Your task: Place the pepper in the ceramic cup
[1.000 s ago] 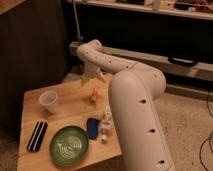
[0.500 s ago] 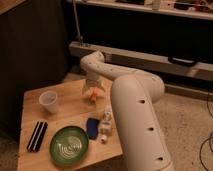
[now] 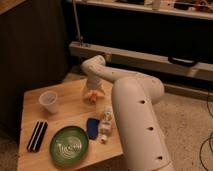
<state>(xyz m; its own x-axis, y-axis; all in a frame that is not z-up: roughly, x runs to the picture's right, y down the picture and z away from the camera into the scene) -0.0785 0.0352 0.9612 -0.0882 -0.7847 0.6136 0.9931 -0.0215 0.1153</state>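
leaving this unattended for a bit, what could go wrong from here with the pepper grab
The open gripper sits low over the slim pepper; closing off-centre could flick it away instead of gripping it. The ceramic cup stands apart to one side with a small mouth, so the release might miss or tip it.

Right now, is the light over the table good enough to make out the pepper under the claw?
Camera view: warm, dim light; the table is lit evenly, the background dark. The claw sits low over the pepper at the table's far side; only an orange patch shows beneath it. The ceramic cup reads bright, no glare.
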